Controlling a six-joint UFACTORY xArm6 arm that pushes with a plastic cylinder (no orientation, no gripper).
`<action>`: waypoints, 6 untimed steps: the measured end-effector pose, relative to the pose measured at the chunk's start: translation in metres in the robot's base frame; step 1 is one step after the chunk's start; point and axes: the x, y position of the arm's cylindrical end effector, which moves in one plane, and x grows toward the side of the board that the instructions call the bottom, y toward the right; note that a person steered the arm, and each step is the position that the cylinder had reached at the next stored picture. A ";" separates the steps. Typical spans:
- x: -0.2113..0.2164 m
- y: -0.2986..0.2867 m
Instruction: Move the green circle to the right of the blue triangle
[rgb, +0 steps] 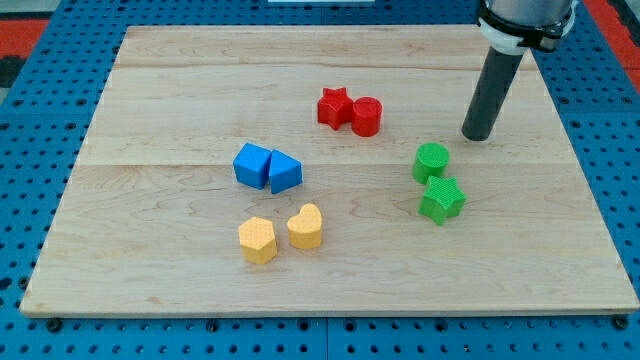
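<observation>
Tip (477, 136) sits just upper-right of green circle (431, 161); no pincer here, only your bare rod. Blue triangle (284, 173) lies well left, so you push leftward.

**A lab bench set up for robot trials**

We see a test rig, not a home or shop. A pale wooden board (330, 90) lies on a blue perforated base (30, 100) with regular rows of holes, like a lab mounting plate. Small printed-looking coloured blocks and a dark rod (492, 90) complete the bench setup.
</observation>
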 end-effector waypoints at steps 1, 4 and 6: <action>0.001 -0.001; -0.005 -0.009; -0.002 -0.028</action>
